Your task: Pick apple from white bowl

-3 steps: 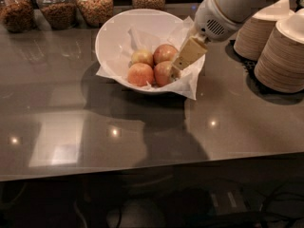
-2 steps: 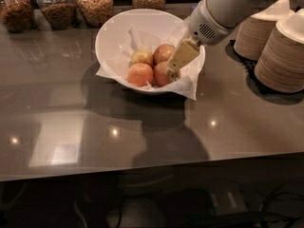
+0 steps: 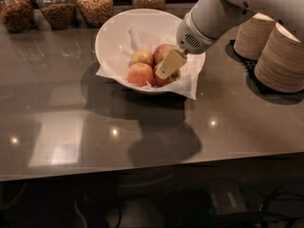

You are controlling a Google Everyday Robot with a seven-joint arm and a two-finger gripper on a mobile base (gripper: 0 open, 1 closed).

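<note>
The white, smooth-shelled robot arm (image 3: 223,13) slants down from the upper right, and its rounded wrist hangs over the right rim of the large, wide, glossy white bowl (image 3: 111,37). From the wrist, the tan flat-sided gripper (image 3: 166,68) points down and to the left into the bowl. Whether it is parted or closed on anything cannot be told.

The dull red round apple (image 3: 167,81) lies at the bowl's front right, on the crumpled white paper lining (image 3: 187,87). It is partly hidden under the gripper's tip, which overlaps it. It is round with no clear long axis, and its stem end is hidden.

Just left of it is a paler orange-pink apple (image 3: 140,74). Behind that one sits a smaller yellow-green apple (image 3: 142,57), and another red apple (image 3: 161,52) sits at the back right.

The bowl rests on a dark grey glossy surface (image 3: 71,122). Stacked tan paper bowls (image 3: 280,58) stand to the right, and glass jars of brown contents (image 3: 95,4) line the back.
</note>
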